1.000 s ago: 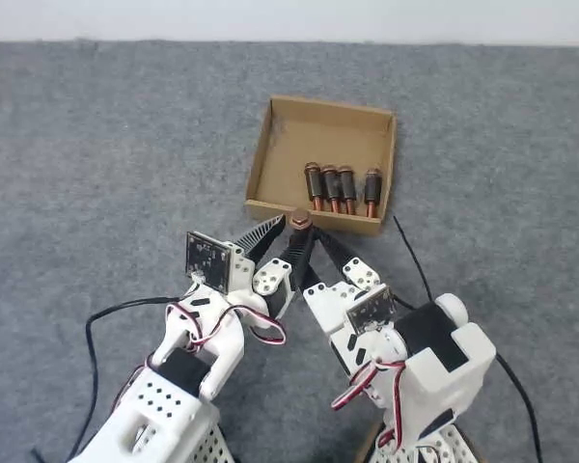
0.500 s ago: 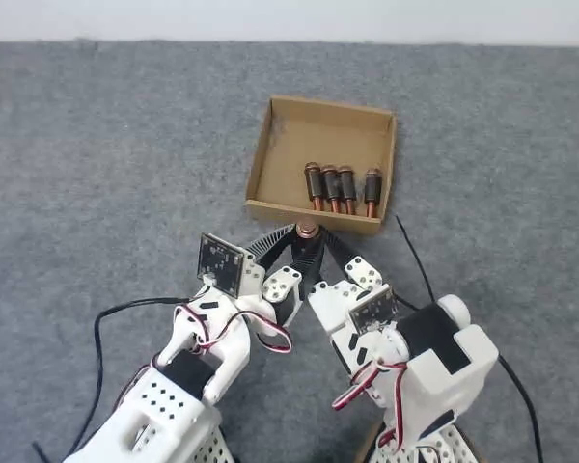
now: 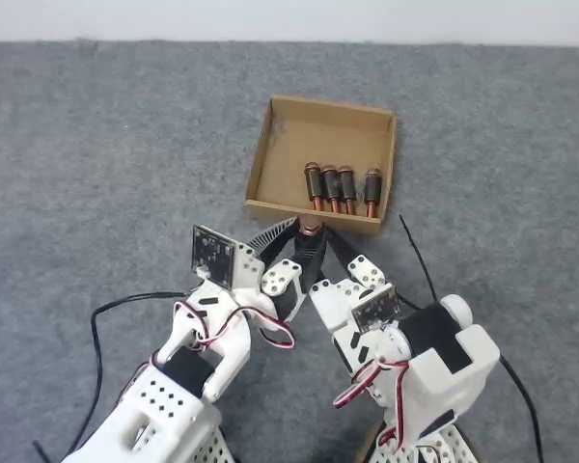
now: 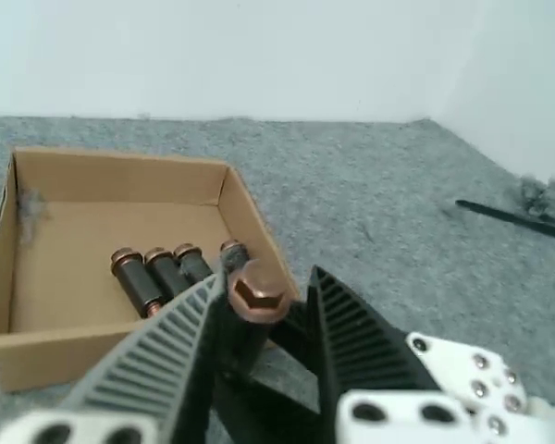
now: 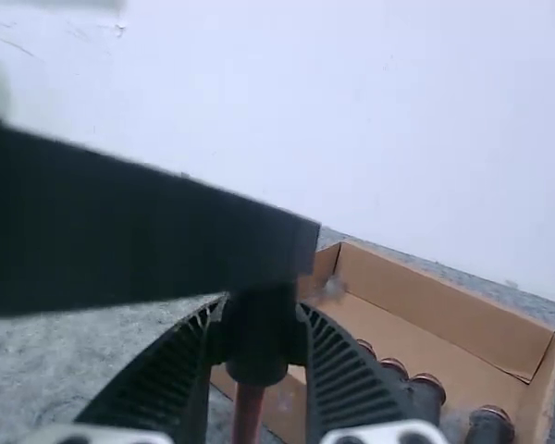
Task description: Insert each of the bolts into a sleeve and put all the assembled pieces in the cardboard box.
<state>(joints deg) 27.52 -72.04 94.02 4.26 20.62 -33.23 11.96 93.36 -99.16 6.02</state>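
Grey carpet (image 3: pixel 87 145) covers the table, with a white wall (image 3: pixel 289 17) along its 12 o'clock edge. A cable (image 3: pixel 93 347) loops at 8 o'clock, a second cable (image 3: pixel 415 253) at 4 o'clock. Fluff (image 4: pixel 539 196) lies by the wall.

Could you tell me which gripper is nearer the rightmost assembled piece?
Right. The right gripper is at the cardboard box's near wall, closer to that piece; the left gripper sits beside it, slightly farther left.
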